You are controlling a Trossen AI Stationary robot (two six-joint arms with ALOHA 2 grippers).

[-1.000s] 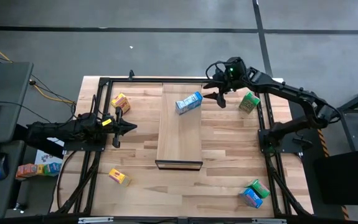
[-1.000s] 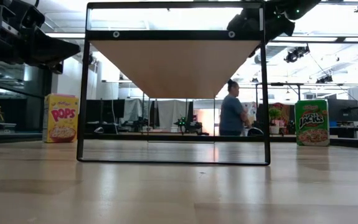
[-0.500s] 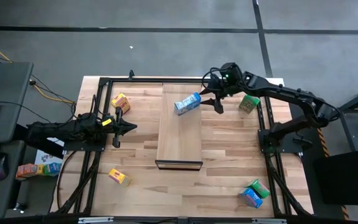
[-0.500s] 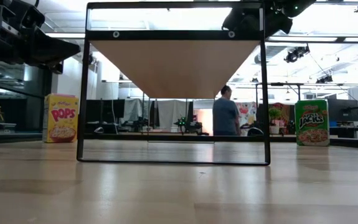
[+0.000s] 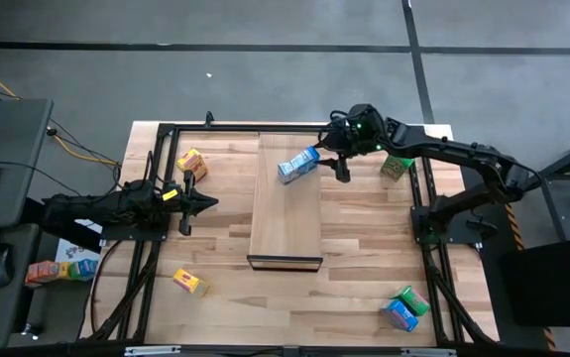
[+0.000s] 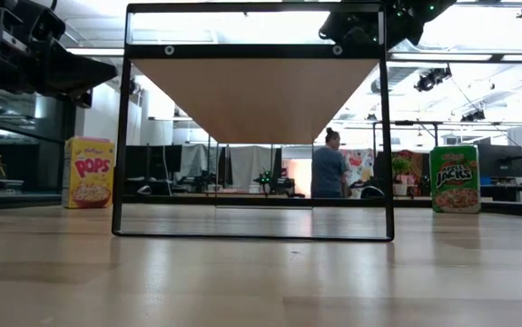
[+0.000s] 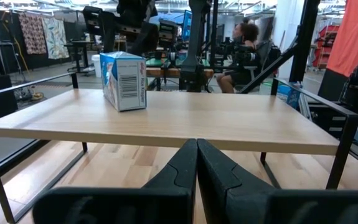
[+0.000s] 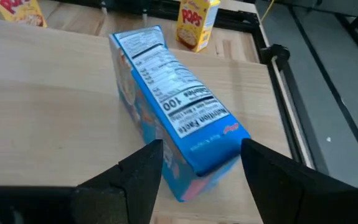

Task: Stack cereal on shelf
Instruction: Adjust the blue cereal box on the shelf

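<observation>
A blue cereal box (image 5: pixel 299 165) lies on a long narrow side, skewed, at the far end of the pale shelf (image 5: pixel 286 213). It also shows in the right wrist view (image 8: pixel 172 118) and the left wrist view (image 7: pixel 124 81). My right gripper (image 5: pixel 340 163) is open at the box's right end, with its fingers (image 8: pixel 142 171) standing on either side of that end. I cannot tell whether they touch it. My left gripper (image 5: pixel 203 203) is shut and empty, left of the shelf.
Yellow boxes stand at the far left (image 5: pixel 191 163) and near left (image 5: pixel 190 283). A green box (image 5: pixel 396 166) is at the far right, and a green and a blue box (image 5: pixel 403 307) are at the near right. A black frame (image 5: pixel 166 178) edges the table. A person (image 6: pixel 330 173) is in the room behind.
My right gripper has moved toward the table's left edge and a little toward the near edge, closing in on the blue box's right end. It has stayed open. The box has shifted slightly to the left.
</observation>
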